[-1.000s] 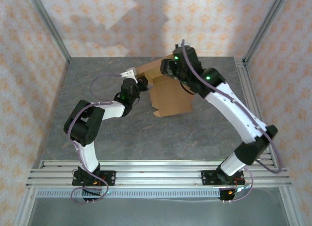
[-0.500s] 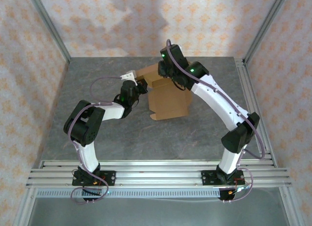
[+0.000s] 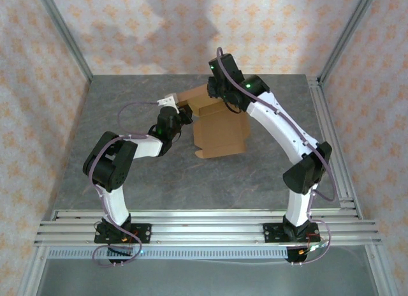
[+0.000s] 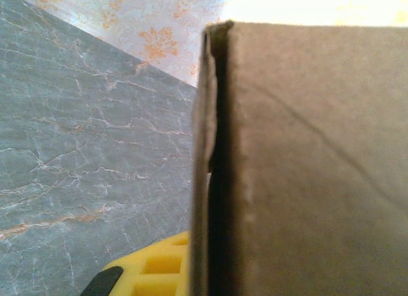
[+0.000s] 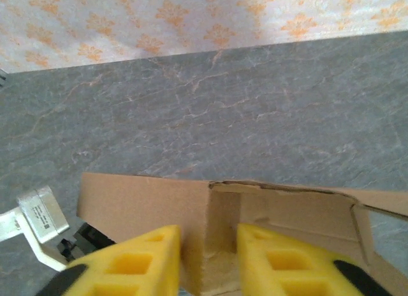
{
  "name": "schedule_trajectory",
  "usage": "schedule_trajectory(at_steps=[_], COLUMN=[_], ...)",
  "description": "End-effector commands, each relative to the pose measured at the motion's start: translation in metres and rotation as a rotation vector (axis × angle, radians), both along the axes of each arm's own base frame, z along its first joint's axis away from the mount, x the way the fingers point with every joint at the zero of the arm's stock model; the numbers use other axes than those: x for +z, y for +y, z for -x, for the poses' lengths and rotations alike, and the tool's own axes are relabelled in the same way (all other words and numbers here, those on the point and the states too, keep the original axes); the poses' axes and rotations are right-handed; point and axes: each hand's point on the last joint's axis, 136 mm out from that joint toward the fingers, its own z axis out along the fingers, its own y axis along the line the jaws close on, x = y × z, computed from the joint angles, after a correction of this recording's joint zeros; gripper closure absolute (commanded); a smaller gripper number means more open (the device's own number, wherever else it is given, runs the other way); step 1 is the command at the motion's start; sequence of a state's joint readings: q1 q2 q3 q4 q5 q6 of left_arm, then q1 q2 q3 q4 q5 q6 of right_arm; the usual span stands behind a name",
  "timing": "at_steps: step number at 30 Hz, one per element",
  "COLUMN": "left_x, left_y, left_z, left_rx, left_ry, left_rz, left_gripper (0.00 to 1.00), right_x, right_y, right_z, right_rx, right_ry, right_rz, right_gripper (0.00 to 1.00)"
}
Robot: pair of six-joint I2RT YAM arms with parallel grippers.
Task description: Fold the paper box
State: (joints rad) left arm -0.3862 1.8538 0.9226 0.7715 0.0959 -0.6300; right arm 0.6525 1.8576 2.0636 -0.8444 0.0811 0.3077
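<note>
The paper box (image 3: 220, 133) sits half-formed, far-middle of the table (image 3: 127, 104). Left gripper (image 3: 185, 112) is clamped on its left wall, anchoring it, I'd guess. Right gripper (image 5: 207, 264) hovers above the box, probably to crease it. It's not biting.

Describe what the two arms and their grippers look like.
The left arm and right arm have white links, black joints, a green light near each wrist and a purplish cable looping alongside. The gripper fingers are yellow with square cut-outs.
</note>
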Motion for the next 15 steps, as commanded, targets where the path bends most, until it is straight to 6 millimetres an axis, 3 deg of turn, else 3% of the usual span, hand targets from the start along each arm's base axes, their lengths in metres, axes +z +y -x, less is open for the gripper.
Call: schedule_trajectory(at_steps=[1,5,8,10,11,12,13,14,15], left_x=[0.0286,0.0274,0.0273,0.0265,0.0262,0.0261,0.0260,0.0252,0.0256], left_y=[-0.0008,-0.0004,-0.0005,-0.0007,-0.0002,-0.0006,-0.0007,-0.0007,-0.0008], left_z=[0.0024,0.0027,0.0024,0.0025,0.0025,0.0026,0.0026,0.0026,0.0024], left_rx=[-0.001,0.000,0.000,0.000,0.001,0.000,0.000,-0.001,-0.001], left_ry=[-0.071,-0.067,-0.067,-0.066,-0.066,-0.067,-0.067,-0.065,-0.066], left_rz=[0.021,0.017,0.020,0.020,0.021,0.023,0.023,0.023,0.025], left_gripper=[1.00,1.00,1.00,1.00,1.00,1.00,1.00,1.00,1.00], right_x=[0.0008,0.0023,0.0033,0.0047,0.0045,0.0050,0.0039,0.0037,0.0033], right_y=[0.0009,-0.0012,-0.0029,-0.0037,-0.0034,-0.0041,-0.0031,-0.0033,-0.0032], right_z=[0.0030,0.0038,0.0038,0.0042,0.0042,0.0040,0.0037,0.0035,0.0037], right_rx=[0.009,0.005,-0.003,-0.004,-0.005,-0.006,-0.002,-0.001,0.000], right_ry=[0.023,0.019,0.017,0.013,0.012,0.009,0.009,0.009,0.009], right_rz=[-0.001,0.004,0.007,0.005,0.005,0.006,0.007,0.009,0.011], right_gripper=[0.80,1.00,1.00,0.73,0.66,0.66,0.74,0.91,1.00])
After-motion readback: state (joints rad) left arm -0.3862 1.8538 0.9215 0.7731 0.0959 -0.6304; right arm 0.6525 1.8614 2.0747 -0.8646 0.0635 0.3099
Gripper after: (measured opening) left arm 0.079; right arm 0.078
